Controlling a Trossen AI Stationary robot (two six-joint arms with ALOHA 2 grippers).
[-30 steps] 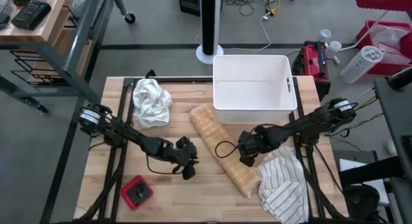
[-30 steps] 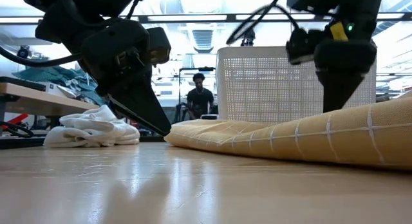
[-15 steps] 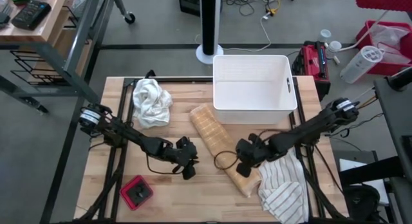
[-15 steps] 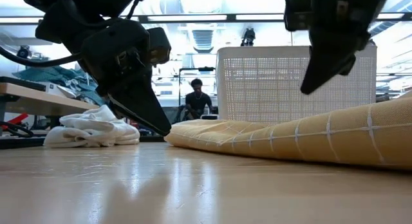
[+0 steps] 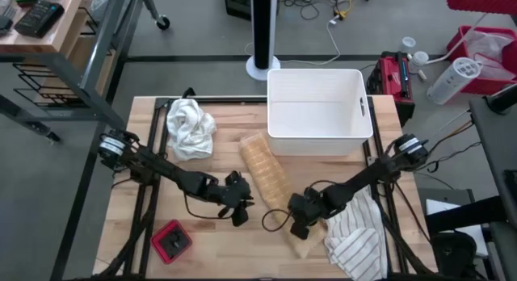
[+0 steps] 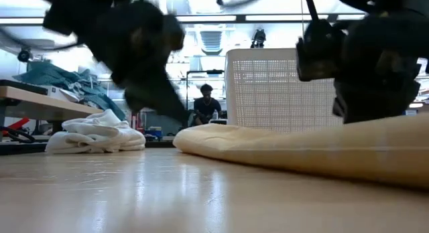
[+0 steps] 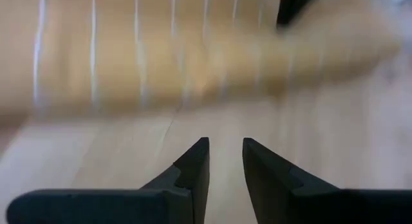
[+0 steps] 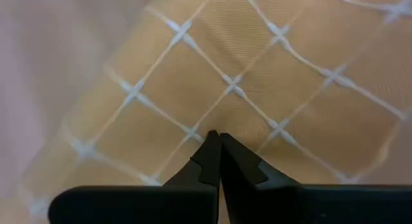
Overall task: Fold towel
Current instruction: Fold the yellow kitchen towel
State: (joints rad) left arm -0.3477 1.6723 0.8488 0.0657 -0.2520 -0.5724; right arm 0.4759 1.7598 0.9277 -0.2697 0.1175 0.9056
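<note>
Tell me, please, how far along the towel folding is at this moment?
Done: the tan towel lies as a long folded strip. In hand: the right gripper, jaws shut, is at its near end; the left gripper waits beside it, jaws slightly apart. Left: further folds, plus the white and striped towels.

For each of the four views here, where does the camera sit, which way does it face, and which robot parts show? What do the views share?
High: overhead, facing straight down; both arms, tan checked towel, white basket.
Low: table height, facing level across; both arms drop in from above, same towel and basket, a person behind.
Left wrist: on the left arm, past its parted left pincer toward the towel.
Right wrist: on the right arm, right pincer shut against the towel.
Shared: all four see the towel.
</note>
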